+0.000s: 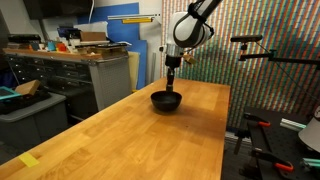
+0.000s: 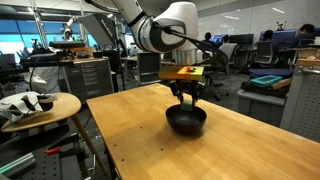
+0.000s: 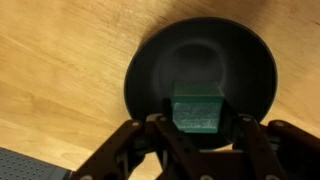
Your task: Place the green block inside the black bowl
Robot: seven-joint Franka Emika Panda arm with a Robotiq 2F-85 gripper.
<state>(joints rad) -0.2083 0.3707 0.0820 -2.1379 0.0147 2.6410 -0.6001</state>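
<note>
In the wrist view the green block (image 3: 196, 108) sits between my gripper's (image 3: 197, 124) two fingers, directly above the inside of the black bowl (image 3: 150, 50). The gripper is shut on the block. In both exterior views the gripper (image 1: 173, 72) (image 2: 186, 98) points straight down just above the bowl (image 1: 166, 100) (image 2: 186, 121), which stands on the wooden table (image 1: 120, 130). The block is visible in exterior view 2 but can't be made out in exterior view 1.
The wooden table (image 2: 130, 130) has its edges near the bowl on the far side. A round side table with white objects (image 2: 35, 105) stands beside it. Cabinets and a workbench (image 1: 70, 65) stand off the table, and a camera stand (image 1: 255, 50) is beyond its edge.
</note>
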